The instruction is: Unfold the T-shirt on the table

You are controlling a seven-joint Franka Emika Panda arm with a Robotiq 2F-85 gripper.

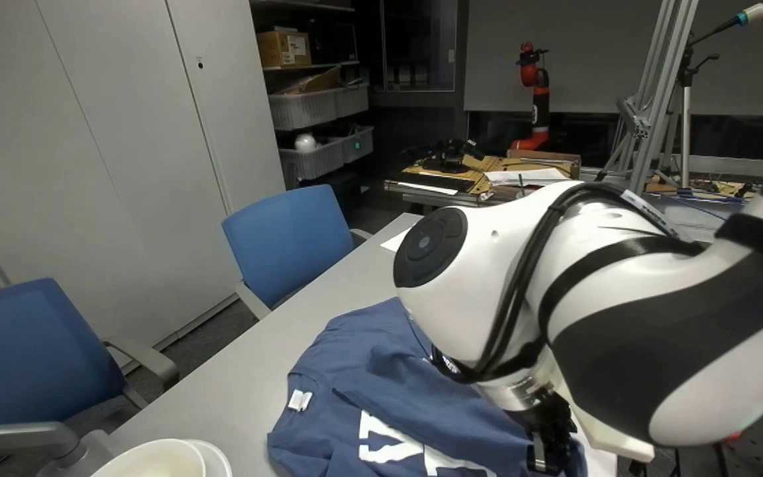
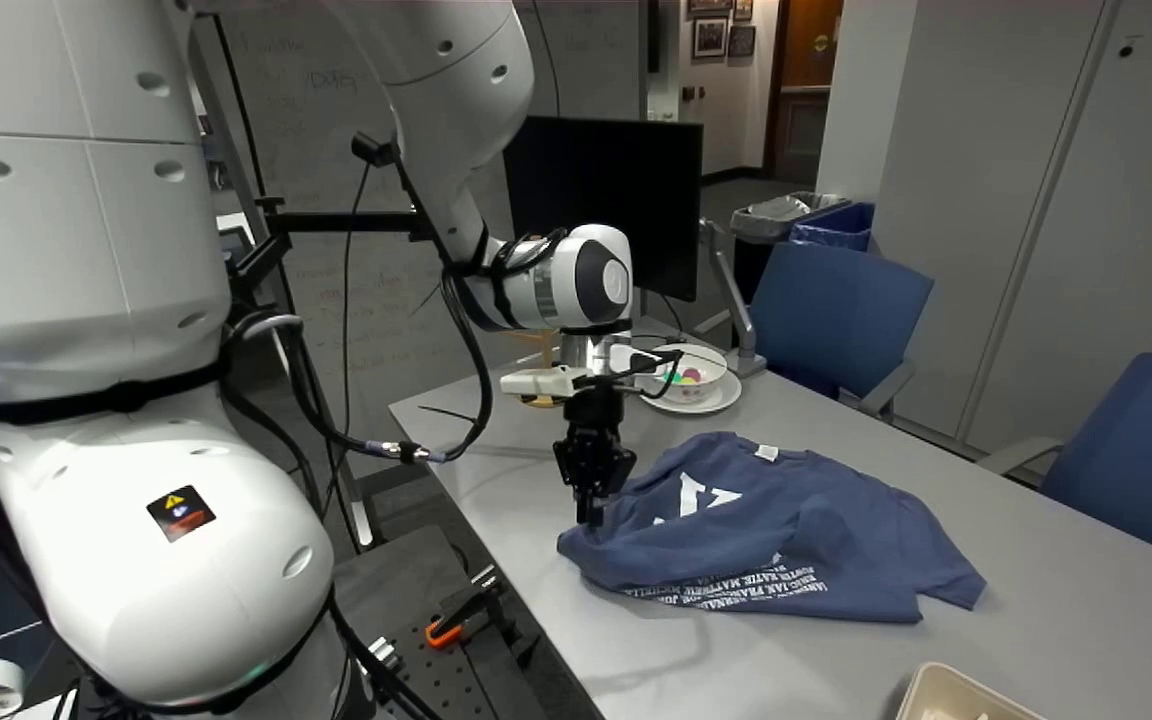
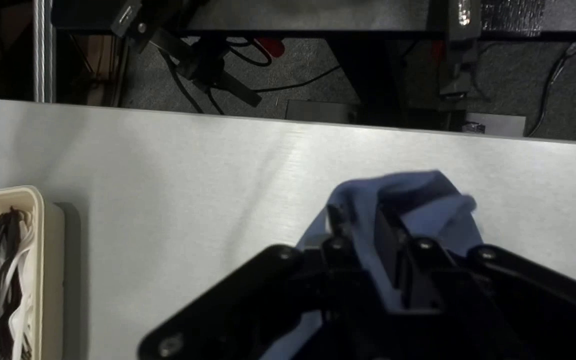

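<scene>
The gripper point(image 3: 361, 217), jaws a little parted, is placed over the end of the shirt point(image 2: 786, 535) farthest from the chairs point(image 2: 841, 310).

The rounded white arm point(image 1: 587, 285) has black cables point(image 1: 517, 288), black straps point(image 2: 96, 401), a warning sticker point(image 2: 181, 513) and black fingers point(image 3: 388, 244).
</scene>
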